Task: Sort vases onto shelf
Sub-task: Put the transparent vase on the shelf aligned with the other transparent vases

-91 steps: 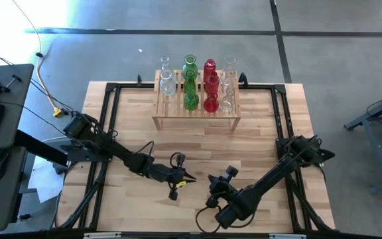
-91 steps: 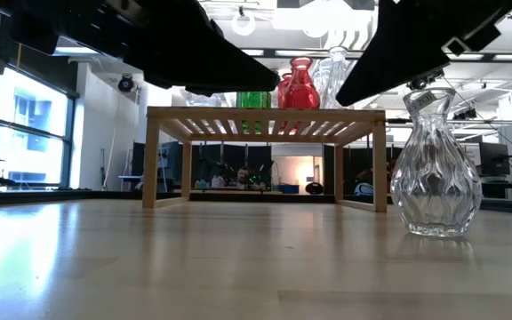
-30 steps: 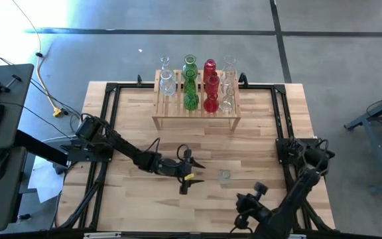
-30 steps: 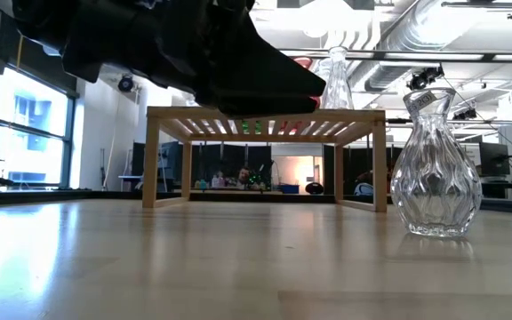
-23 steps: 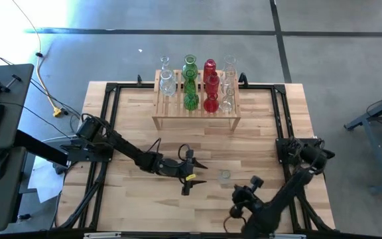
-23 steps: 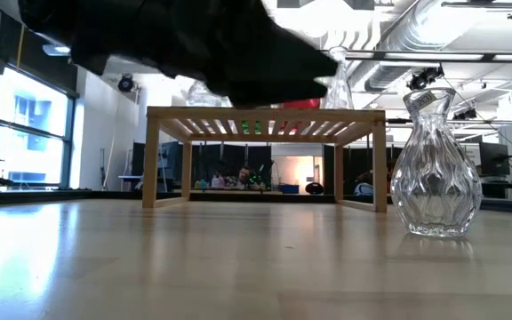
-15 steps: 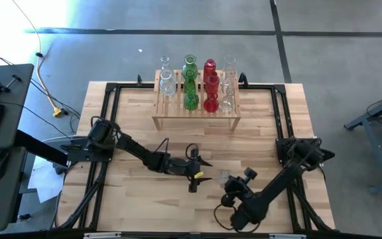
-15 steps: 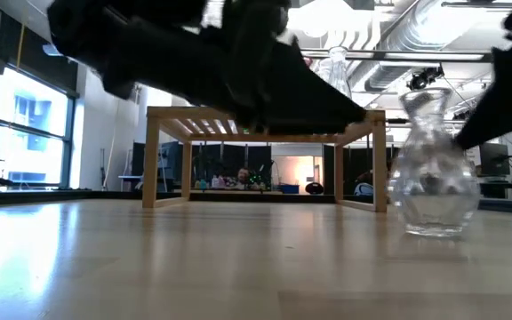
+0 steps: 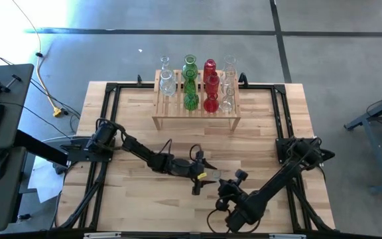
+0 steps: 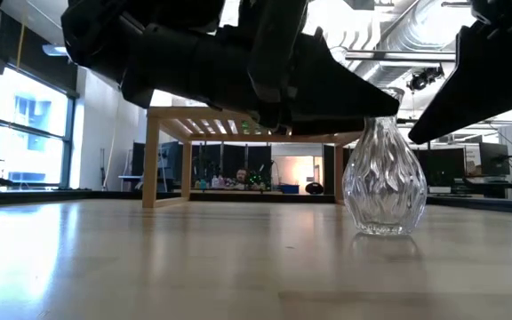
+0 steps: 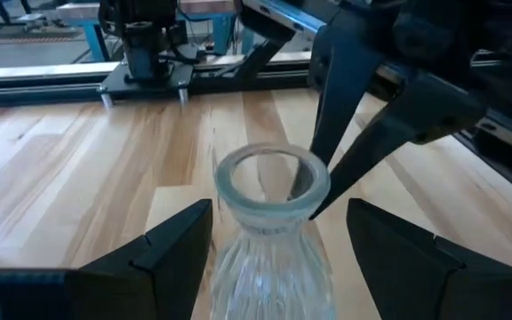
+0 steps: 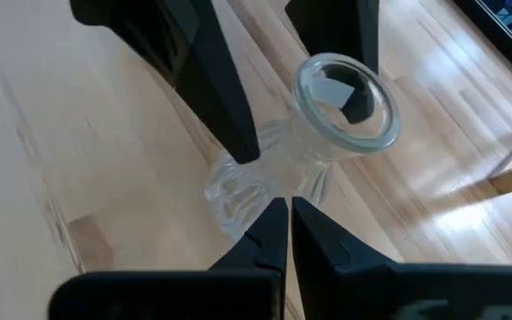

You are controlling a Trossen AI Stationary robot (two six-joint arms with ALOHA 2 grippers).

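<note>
While most of the small glass vases already stand on the low light-wood slatted shelf [image 9: 196,106] at the far middle of the table, one ribbed clear glass vase [image 10: 384,182] is not yet sorted: it stands upright on the pale plank tabletop [image 9: 131,199], near of the shelf and a little right of centre. On the shelf the high view shows clear vases [image 9: 166,81] at the left end, green vases [image 9: 190,81] next, red vases [image 9: 210,84] beside them and more clear ones [image 9: 228,85] at the right end. So, by my judgement, the sorting is nearly done, with this last vase left to lift and set among its clear fellows.

The left gripper [image 11: 272,238] reaches in from the left with its fingers spread wide, one on each side of the vase's neck, not visibly pressing it yet. The right gripper [image 12: 281,227], coming from the near right, has its fingers pinched together on nothing, their tips just beside the vase's body; whether they touch the glass I cannot tell.

No brand or readable writing shows on the vases, the shelf or the arms.
</note>
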